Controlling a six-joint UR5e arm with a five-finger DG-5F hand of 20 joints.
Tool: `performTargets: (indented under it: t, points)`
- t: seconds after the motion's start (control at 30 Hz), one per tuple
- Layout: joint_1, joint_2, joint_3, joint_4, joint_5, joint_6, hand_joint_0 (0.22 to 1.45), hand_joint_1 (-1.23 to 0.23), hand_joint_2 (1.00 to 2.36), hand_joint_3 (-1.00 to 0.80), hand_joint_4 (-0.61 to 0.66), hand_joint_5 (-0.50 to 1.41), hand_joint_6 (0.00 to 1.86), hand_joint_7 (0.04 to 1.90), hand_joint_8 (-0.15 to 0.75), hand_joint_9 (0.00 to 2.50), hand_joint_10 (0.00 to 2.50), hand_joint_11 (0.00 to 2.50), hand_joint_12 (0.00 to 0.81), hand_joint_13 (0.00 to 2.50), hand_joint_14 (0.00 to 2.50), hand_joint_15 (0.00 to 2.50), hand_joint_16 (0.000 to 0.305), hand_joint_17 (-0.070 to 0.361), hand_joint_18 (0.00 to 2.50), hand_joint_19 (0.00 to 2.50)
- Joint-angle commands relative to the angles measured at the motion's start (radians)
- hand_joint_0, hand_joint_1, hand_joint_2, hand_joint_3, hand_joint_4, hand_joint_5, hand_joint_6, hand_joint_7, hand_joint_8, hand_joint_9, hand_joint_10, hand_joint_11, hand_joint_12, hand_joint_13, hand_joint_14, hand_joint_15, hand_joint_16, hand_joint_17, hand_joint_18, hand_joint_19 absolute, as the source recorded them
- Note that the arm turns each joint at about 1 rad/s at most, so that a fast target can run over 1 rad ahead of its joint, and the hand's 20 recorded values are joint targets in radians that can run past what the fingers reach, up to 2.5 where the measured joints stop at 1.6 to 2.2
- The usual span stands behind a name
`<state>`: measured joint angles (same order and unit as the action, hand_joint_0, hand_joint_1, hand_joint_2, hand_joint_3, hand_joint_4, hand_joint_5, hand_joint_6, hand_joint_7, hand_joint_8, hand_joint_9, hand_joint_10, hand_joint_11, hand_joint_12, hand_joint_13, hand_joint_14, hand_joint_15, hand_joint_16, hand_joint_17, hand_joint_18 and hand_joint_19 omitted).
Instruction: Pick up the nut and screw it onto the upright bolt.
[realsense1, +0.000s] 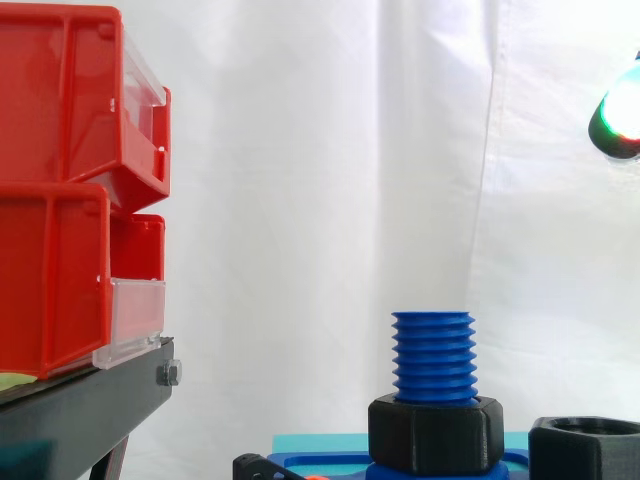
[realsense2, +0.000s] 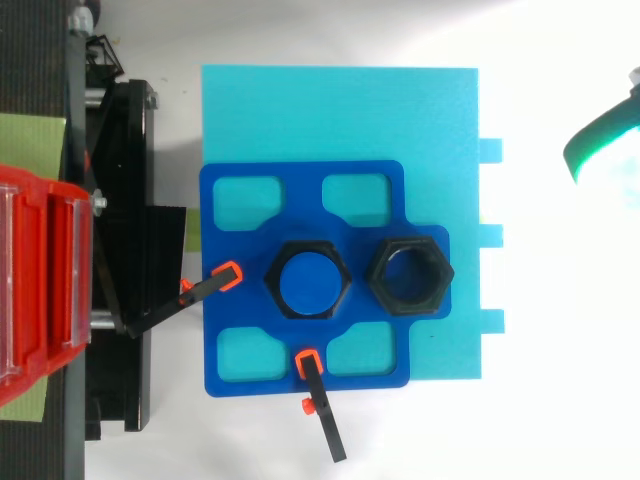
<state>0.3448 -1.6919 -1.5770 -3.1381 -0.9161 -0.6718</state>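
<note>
A blue threaded bolt (realsense1: 432, 355) stands upright on a blue fixture plate (realsense2: 230, 340), and a black hex nut (realsense2: 275, 282) sits round its base. A second black nut (realsense1: 585, 450) lies loose in the plate's recess just right of the bolt (realsense2: 306, 281), seen from above as an open hexagon (realsense2: 385, 270). My hand (realsense1: 618, 115) is at the right edge, high above and to the right of both nuts, touching nothing. In the top view the hand (realsense2: 600, 145) is off the board's right side.
The plate rests on a cyan board (realsense2: 340, 110). Two black clamps with orange tips (realsense2: 205, 290) (realsense2: 322, 415) hold the plate at its left and front. Red bins (realsense1: 70, 190) on a black stand (realsense1: 80, 410) fill the left.
</note>
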Motion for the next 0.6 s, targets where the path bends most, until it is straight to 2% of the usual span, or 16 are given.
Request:
performTargets:
  t: [0.0,0.1,0.13,0.17,0.23,0.33,0.37,0.5,0.57]
  points:
    - [0.019,0.0,0.0,0.033,0.059,-0.209,0.44,-0.74,1.0,-0.5,0.21,-0.27,0.5,0.7,0.259,0.19,0.0,0.0,0.347,0.04,0.0,0.0,0.041,0.093,0.0,0.0]
    - [0.043,0.0,0.0,0.073,0.095,-0.302,0.44,-0.72,1.0,-0.5,0.21,-0.27,0.5,0.7,0.261,0.19,0.0,0.0,0.351,0.04,0.0,0.0,0.042,0.095,0.0,0.0]
    - [0.043,0.0,0.0,0.073,0.095,-0.302,0.44,-0.72,1.0,-0.5,0.21,-0.27,0.5,0.7,0.261,0.19,0.0,0.0,0.352,0.03,0.0,0.0,0.042,0.095,0.0,0.0]
    - [0.051,0.0,0.0,0.084,0.102,-0.331,0.43,-0.71,1.0,-0.5,0.21,-0.27,0.5,0.7,0.262,0.19,0.0,0.0,0.353,0.03,0.0,0.0,0.043,0.096,0.0,0.0]
    - [0.069,-0.002,0.0,0.118,0.123,-0.42,0.43,-0.71,1.0,-0.5,0.21,-0.27,0.5,0.7,0.262,0.18,0.0,0.0,0.353,0.03,0.0,0.0,0.043,0.096,0.0,0.0]
    - [0.082,-0.015,0.0,0.141,0.141,-0.486,0.43,-0.7,1.0,-0.5,0.21,-0.27,0.5,0.7,0.262,0.18,0.0,0.0,0.353,0.03,0.0,0.0,0.043,0.097,0.0,0.0]
    - [0.092,-0.02,0.0,0.154,0.164,-0.534,0.43,-0.7,1.0,-0.5,0.21,-0.27,0.5,0.7,0.262,0.18,0.0,0.0,0.353,0.03,0.0,0.0,0.043,0.096,0.0,0.0]
    - [0.117,-0.046,0.0,0.191,0.23,-0.595,0.43,-0.67,1.0,-0.5,0.21,-0.27,0.5,0.7,0.263,0.18,0.0,0.0,0.355,0.02,0.0,0.0,0.043,0.097,0.0,0.0]
    - [0.131,-0.069,0.0,0.205,0.267,-0.597,0.43,-0.67,1.0,-0.5,0.21,-0.27,0.5,0.7,0.264,0.18,0.0,0.0,0.356,0.02,0.0,0.0,0.043,0.097,0.0,0.0]
